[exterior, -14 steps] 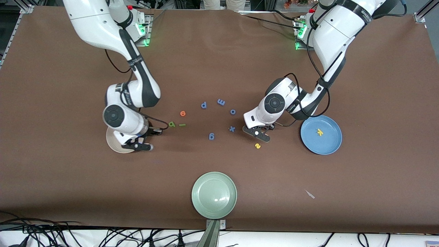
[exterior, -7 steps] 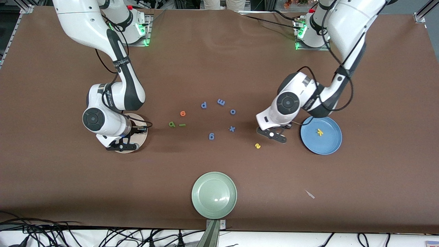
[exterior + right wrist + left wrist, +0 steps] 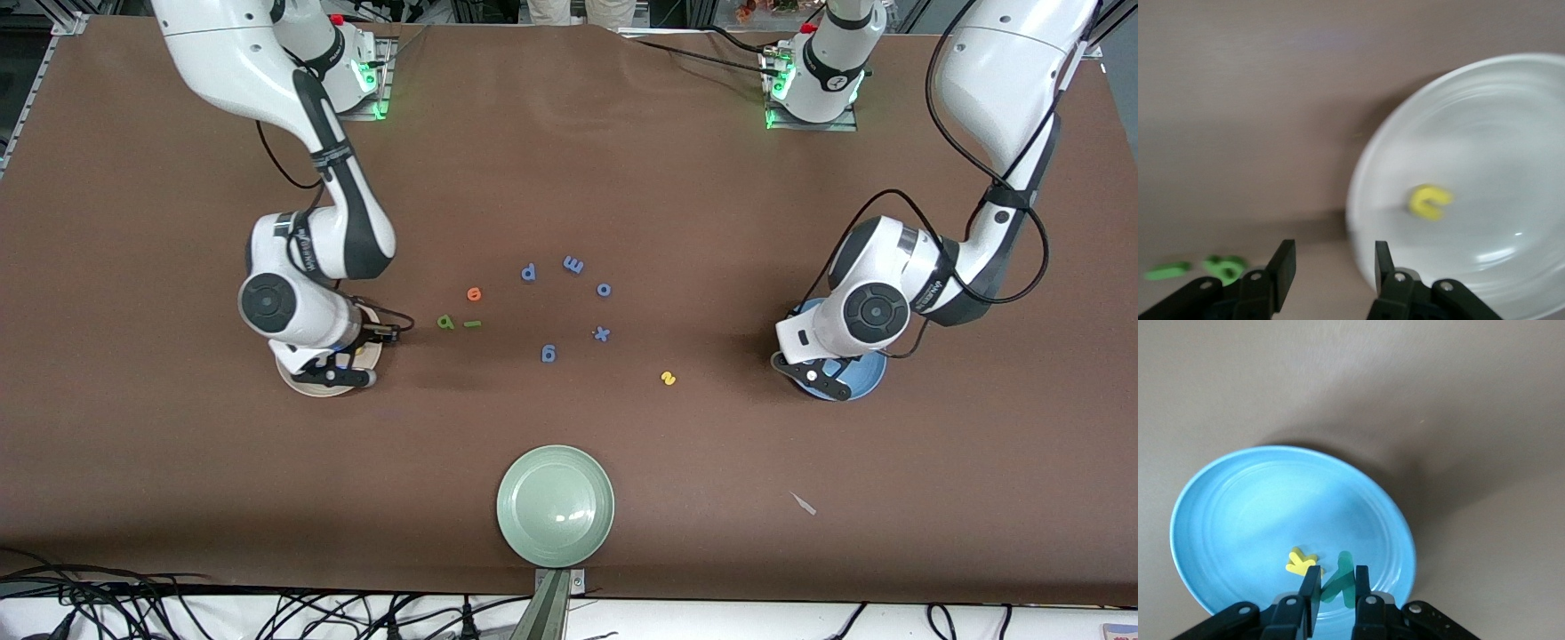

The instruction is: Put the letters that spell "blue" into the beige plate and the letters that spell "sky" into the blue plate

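My left gripper (image 3: 822,384) (image 3: 1336,572) hangs over the blue plate (image 3: 861,380) (image 3: 1271,500), shut on the teal-green y (image 3: 1341,583). The yellow k (image 3: 1300,561) lies in that plate beside the y. My right gripper (image 3: 342,378) (image 3: 1335,248) is open and empty over the edge of the beige plate (image 3: 300,382) (image 3: 1498,120), where the yellow u (image 3: 1429,202) lies. On the table are the green b (image 3: 445,322) (image 3: 1223,267), the green l (image 3: 472,324) (image 3: 1166,271), the orange e (image 3: 474,294) and the yellow s (image 3: 669,379).
Blue letters lie mid-table: p (image 3: 528,272), m (image 3: 573,264), o (image 3: 604,290), x (image 3: 602,334) and g (image 3: 548,354). A pale green plate (image 3: 555,505) sits near the front edge. A small grey scrap (image 3: 804,504) lies nearer the camera than the blue plate.
The left arm has swung from beside the x and s to over the blue plate, carrying the y. The right gripper has opened over the beige plate.
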Tool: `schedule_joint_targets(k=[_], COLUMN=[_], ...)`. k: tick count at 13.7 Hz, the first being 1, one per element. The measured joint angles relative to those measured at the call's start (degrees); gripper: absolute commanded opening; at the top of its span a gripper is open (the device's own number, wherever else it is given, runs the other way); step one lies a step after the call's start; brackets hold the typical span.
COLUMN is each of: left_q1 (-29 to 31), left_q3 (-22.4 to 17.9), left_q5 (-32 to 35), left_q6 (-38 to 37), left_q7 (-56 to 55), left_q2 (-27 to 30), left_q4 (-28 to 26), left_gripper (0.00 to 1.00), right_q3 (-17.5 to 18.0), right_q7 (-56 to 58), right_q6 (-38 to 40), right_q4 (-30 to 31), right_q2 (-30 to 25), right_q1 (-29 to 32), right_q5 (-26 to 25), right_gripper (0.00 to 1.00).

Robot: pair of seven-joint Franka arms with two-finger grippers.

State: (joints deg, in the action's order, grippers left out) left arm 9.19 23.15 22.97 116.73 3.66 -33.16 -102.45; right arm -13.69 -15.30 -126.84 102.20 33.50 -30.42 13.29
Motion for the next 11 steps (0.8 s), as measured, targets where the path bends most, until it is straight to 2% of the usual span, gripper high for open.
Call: schedule_joint_targets(k=[1,2,6,9,11], left_q1=[0.0,0.0,0.0,-0.2,-0.6], left_q3=[0.0,0.2,0.9,4.0,6.4], left_q5=[0.1,0.1,0.1,0.1,0.0], left_q6=[0.0,0.0,0.1,0.2,0.2], left_q7=[0.0,0.0,0.0,-2.7,-9.3], left_q2=[-0.5,-0.9,-1.0,-0.4,-0.1], left_q4=[-0.1,-0.1,0.2,1.4,2.5], left_gripper=[0.82,1.0,1.0,1.0,1.0], right_q3=[0.3,0.3,0.4,0.4,0.4], right_q7=[-3.7,-7.2,-13.8,-14.8,-15.3], right_q6=[-1.2,-2.5,-6.9,-10.2,-11.2], right_q4=[0.0,0.0,0.5,1.5,2.1], right_q2=[0.2,0.6,3.2,4.7,4.5], right_q1=[-1.9,-4.0,-8.0,-8.1,-8.3], right_q5=[0.0,0.0,0.0,0.0,0.0], right_gripper=[0.56,0.56,0.56,0.56,0.56])
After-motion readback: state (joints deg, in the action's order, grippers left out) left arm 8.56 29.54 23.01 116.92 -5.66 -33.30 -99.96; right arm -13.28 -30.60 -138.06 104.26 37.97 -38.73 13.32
